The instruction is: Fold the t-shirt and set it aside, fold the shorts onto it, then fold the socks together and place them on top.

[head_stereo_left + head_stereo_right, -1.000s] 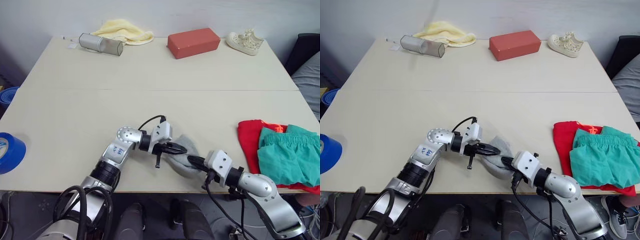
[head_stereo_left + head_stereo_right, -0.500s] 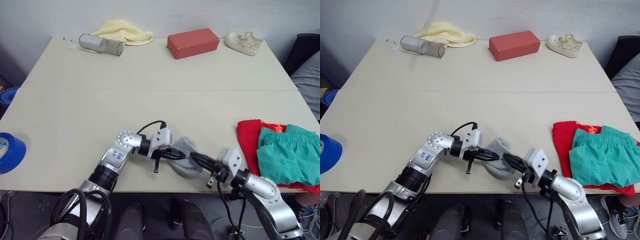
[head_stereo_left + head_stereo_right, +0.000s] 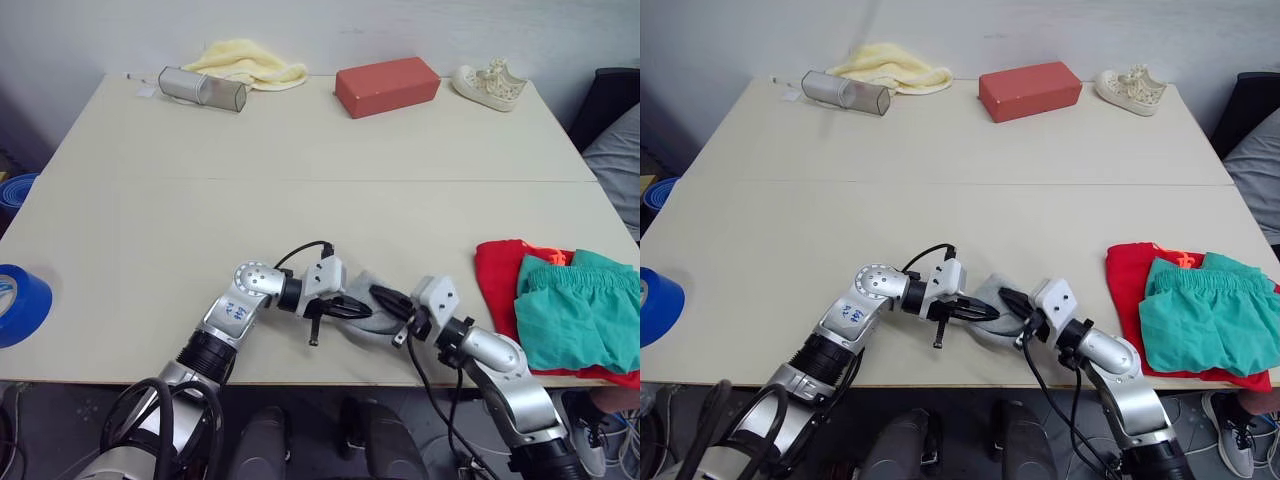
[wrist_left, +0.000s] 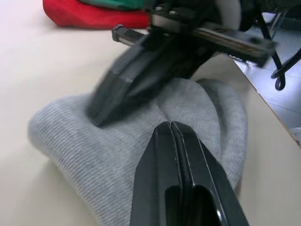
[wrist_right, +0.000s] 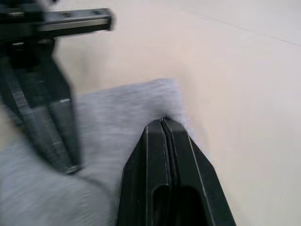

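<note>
The grey socks (image 3: 361,283) lie in a small heap near the table's front edge. My left gripper (image 3: 365,309) rests on the heap from the left, fingers shut, tips pressing into the knit (image 4: 207,108). From the right, my right gripper (image 3: 379,294) reaches onto the heap, its fingers shut. The two grippers nearly touch over the socks. At the right edge the red t-shirt (image 3: 492,276) lies folded, and the teal shorts (image 3: 575,312) are folded on top of it.
Along the far edge of the table (image 3: 300,200) lie a metal cylinder (image 3: 201,88), a pale yellow cloth (image 3: 246,60), a red box (image 3: 387,85) and a cream shoe (image 3: 489,85). A blue tape roll (image 3: 16,305) sits at the left edge.
My right gripper has moved left and forward over the socks. The left gripper has dropped slightly and stays on the socks.
</note>
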Tool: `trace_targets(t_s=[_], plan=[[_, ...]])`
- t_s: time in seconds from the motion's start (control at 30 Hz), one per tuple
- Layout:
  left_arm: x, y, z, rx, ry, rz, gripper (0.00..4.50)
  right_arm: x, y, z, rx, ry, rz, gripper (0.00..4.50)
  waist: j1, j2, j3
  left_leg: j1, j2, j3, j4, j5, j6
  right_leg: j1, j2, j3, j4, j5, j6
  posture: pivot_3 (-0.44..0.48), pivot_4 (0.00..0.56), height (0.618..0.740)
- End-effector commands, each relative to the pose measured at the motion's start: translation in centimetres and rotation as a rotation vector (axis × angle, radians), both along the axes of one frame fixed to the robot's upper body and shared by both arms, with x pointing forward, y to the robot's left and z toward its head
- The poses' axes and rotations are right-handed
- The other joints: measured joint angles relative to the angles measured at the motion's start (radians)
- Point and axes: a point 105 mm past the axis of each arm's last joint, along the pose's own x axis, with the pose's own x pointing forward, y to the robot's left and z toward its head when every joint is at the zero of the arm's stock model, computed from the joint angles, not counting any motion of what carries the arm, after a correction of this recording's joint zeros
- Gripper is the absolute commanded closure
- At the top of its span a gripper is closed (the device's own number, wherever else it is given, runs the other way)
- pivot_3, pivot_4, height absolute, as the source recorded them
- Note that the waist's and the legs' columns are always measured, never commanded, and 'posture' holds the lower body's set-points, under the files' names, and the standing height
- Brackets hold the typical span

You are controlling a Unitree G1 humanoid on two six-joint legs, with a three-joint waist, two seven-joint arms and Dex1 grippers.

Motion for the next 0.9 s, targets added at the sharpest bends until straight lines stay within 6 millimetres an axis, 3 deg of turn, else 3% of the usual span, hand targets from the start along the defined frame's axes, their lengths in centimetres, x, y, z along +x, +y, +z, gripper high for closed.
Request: trace_targets(t_s=[0.03,0.23,0.33,0.43,0.5,0.63,0.73,0.87,0.9], plan=[[0.0,0.5,-0.9,0.014,0.027,0.025,4.48,0.5,-1.5,-0.5,0.065,0.063,-0.081,4.5,0.0,0.0,0.0,0.0,0.0,0.0,0.0,0.0,0.0,0.0,0.0,0.0,0.0,0.0,0.0,0.0,0.15,0.74],[0.4,0.4,-0.3,-0.045,0.023,0.052,4.48,-0.8,-1.4,1.6,0.129,0.011,0.0,4.5,0.0,0.0,0.0,0.0,0.0,0.0,-0.001,0.0,0.0,0.0,0.0,0.0,0.001,0.0,0.0,0.0,0.15,0.74],[0.5,0.1,2.4,-0.193,0.022,0.05,4.48,-1.7,-2.7,3.9,0.196,-0.023,-0.028,4.5,0.0,0.001,0.0,-0.001,0.0,0.0,-0.001,0.0,0.0,-0.001,0.0,0.0,0.001,0.0,0.0,0.0,0.15,0.74],[0.5,0.3,4.0,-0.241,-0.01,0.022,4.5,-3.4,-4.0,4.9,0.309,0.089,-0.031,4.33,0.001,0.001,0.0,-0.002,0.0,-0.001,-0.001,0.0,0.0,-0.001,0.0,0.0,0.001,0.001,0.0,0.0,0.15,0.74],[0.5,0.6,4.7,-0.258,-0.022,0.008,4.5,-4.3,-4.7,5.1,0.331,0.156,-0.037,3.91,0.002,0.001,0.0,-0.001,0.0,-0.001,-0.001,0.0,0.0,-0.001,0.0,0.0,0.001,0.001,0.0,0.0,0.15,0.74],[1.0,1.1,5.8,-0.256,-0.045,-0.003,4.5,-6.4,-6.3,4.8,0.421,0.379,-0.078,2.53,0.003,0.001,0.0,-0.002,0.0,-0.002,-0.001,0.0,0.0,-0.001,0.0,-0.001,0.0,0.0,0.0,0.0,0.15,0.74],[2.0,1.3,5.4,-0.204,-0.099,0.0,4.5,-9.0,-6.2,3.7,0.593,0.686,-0.069,1.45,0.003,0.001,0.0,-0.002,0.0,-0.001,-0.001,0.0,0.0,-0.001,0.0,0.0,-0.001,0.0,0.0,0.0,0.15,0.74],[2.7,1.3,4.2,-0.133,-0.158,-0.01,4.5,-10.5,-5.5,3.1,0.698,0.906,-0.103,0.09,-0.001,0.001,0.001,-0.002,0.0,-0.001,-0.002,0.0,0.0,0.0,0.001,0.0,-0.002,0.0,0.0,0.0,0.15,0.74],[2.9,1.1,4.0,-0.125,-0.166,-0.005,4.5,-10.7,-4.9,2.8,0.726,0.945,-0.101,0.04,-0.001,0.001,0.001,-0.002,0.0,0.0,-0.002,0.0,0.0,0.0,0.001,0.0,-0.002,0.0,0.0,0.0,0.15,0.74]])
